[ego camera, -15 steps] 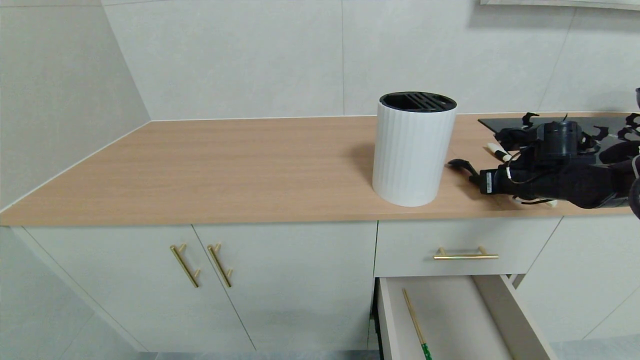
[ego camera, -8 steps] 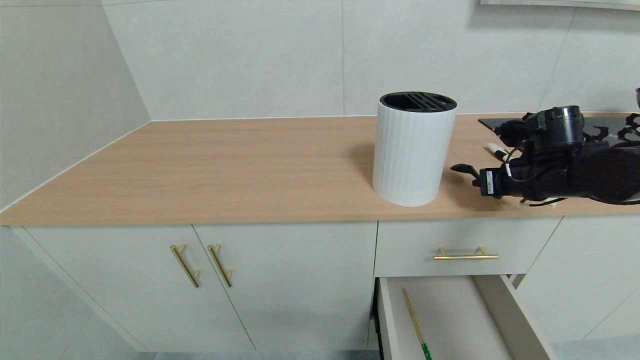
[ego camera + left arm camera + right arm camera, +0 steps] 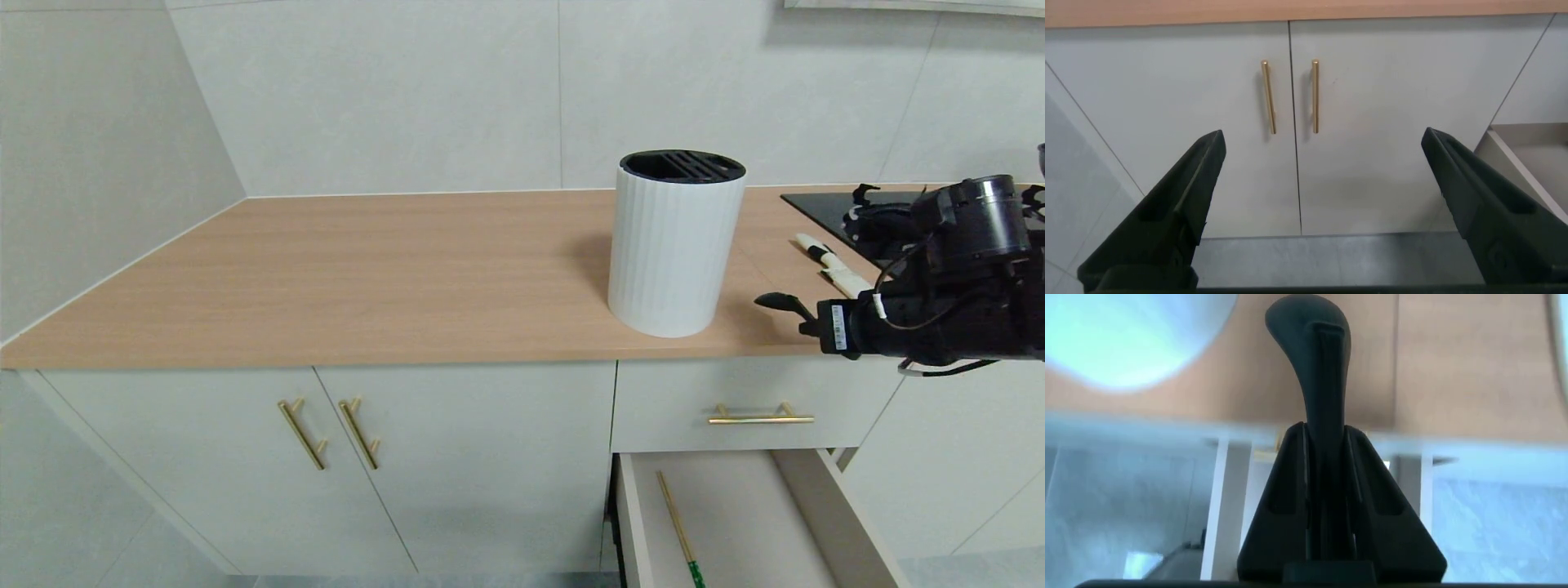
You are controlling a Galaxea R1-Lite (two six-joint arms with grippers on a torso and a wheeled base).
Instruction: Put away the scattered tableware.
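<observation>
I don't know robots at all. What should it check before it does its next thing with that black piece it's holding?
1. Grip: right gripper is shut on the black utensil. Ok.
2. Drawer is pulled out below the counter. Ok.
3. Room inside: only a chopstick lies along one side. Ok.
4. Utensil over the drawer: its tip hangs over the countertop. Not ok.
5. Left gripper is open, empty, and faces the cabinet doors. Ok.
6. All tableware gathered: a white-handled utensil lies on the counter. Not ok.
</observation>
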